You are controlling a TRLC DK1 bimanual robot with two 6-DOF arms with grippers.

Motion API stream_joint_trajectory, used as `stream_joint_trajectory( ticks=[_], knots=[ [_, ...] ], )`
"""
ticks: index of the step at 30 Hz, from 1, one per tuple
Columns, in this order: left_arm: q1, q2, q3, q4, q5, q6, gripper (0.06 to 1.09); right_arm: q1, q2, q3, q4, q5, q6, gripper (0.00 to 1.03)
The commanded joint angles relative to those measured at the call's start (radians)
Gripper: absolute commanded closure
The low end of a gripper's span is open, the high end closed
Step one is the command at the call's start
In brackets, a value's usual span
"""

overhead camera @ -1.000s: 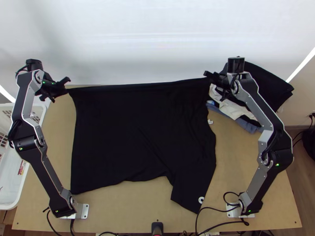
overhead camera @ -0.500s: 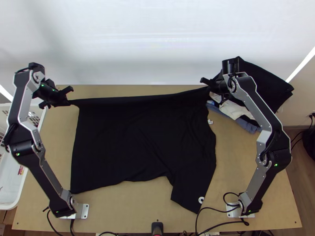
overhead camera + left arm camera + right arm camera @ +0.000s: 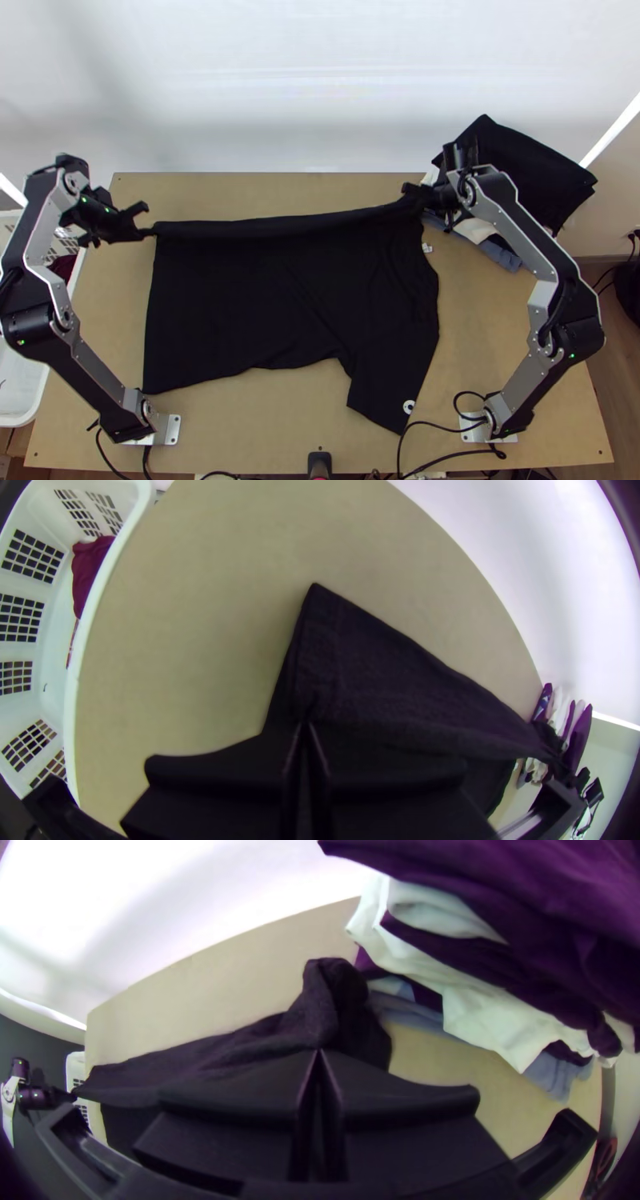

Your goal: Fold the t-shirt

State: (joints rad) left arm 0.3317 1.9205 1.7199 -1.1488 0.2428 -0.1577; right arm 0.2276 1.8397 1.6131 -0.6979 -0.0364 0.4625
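Top view — wooden table [image 3: 496, 360], white wall [image 3: 320, 80] beyond — left gripper [image 3: 150, 233], right gripper [image 3: 422, 195] both tight on black t-shirt [image 3: 264, 296].

T-shirt [image 3: 264, 296]: plain black; one small round mark [image 3: 409, 402], white with dark centre. Label [image 3: 427, 248]: white. Garments in stack: one black [image 3: 520, 168], one white [image 3: 478, 230], one blue-grey [image 3: 502, 254]. Basket [image 3: 75, 700]: white, sides patterned in grids of dark squares. Cloth in basket [image 3: 89, 570]: maroon. Tabletop [image 3: 512, 376]: light tan. Arms [image 3: 524, 228]: silver-grey and black, with small green lights. Left gripper [image 3: 146, 232] and right gripper [image 3: 421, 198]: black. Wall [image 3: 320, 88]: white.
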Motion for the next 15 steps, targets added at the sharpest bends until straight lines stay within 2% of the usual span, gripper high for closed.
stream_joint_trajectory(
  ticks=[1,6,15],
  knots=[
    [-0.013,-0.054,-0.094,0.029,0.001,0.014,1.05,0.012,-0.053,-0.071,0.008,0.020,-0.010,1.00],
    [-0.022,-0.086,-0.172,0.057,0.001,0.015,1.05,0.022,-0.085,-0.162,0.038,0.058,-0.019,1.00],
    [-0.019,-0.124,-0.270,0.078,0.000,0.033,1.04,0.022,-0.155,-0.332,0.132,0.061,-0.016,1.00]
  ],
)
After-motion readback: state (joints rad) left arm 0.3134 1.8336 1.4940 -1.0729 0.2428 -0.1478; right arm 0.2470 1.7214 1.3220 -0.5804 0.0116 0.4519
